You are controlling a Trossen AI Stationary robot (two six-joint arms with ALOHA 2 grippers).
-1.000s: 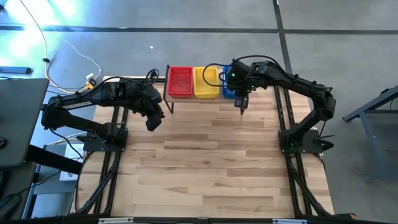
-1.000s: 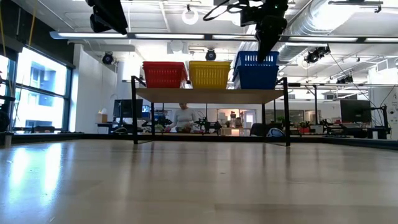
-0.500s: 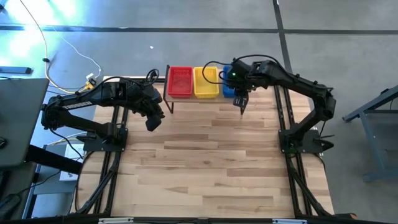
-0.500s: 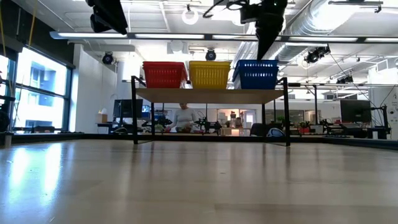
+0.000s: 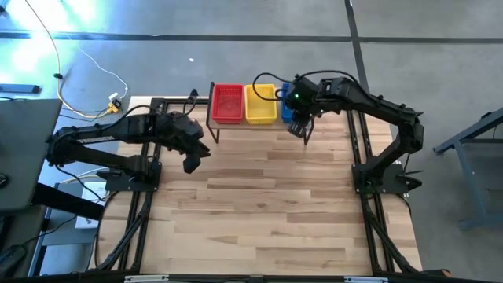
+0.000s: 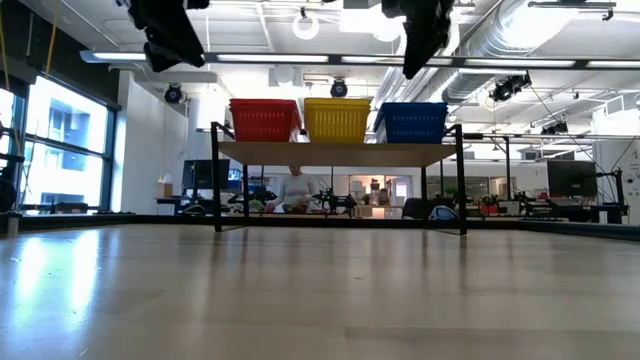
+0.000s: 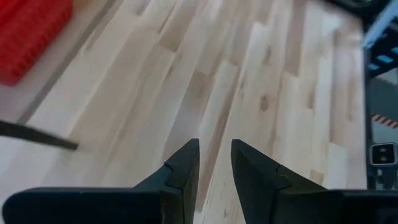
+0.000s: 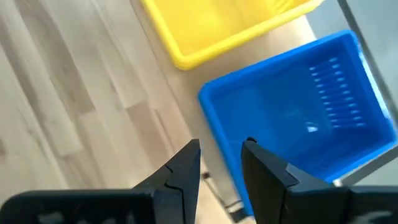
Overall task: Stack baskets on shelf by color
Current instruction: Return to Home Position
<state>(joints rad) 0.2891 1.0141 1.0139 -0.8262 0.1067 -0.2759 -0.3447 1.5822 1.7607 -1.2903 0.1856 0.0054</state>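
Right gripper (image 8: 221,144) hangs above the blue basket's (image 8: 298,118) near rim, fingers slightly apart, holding nothing. The yellow basket (image 8: 211,25) and red basket (image 6: 265,120) stand beside it on the shelf (image 6: 340,152). That makes three colours, all empty on top; how many nest underneath is unclear. Left gripper (image 7: 214,144), narrowly parted and empty, hovers over the table (image 7: 280,93).

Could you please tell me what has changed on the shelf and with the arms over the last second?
The top blue basket, raised a second ago, dropped flush into the blue stack; the right end effector let it go and lifted away. The left end effector drew back slightly, empty. The red stack, yellow stack and shelf stayed put.
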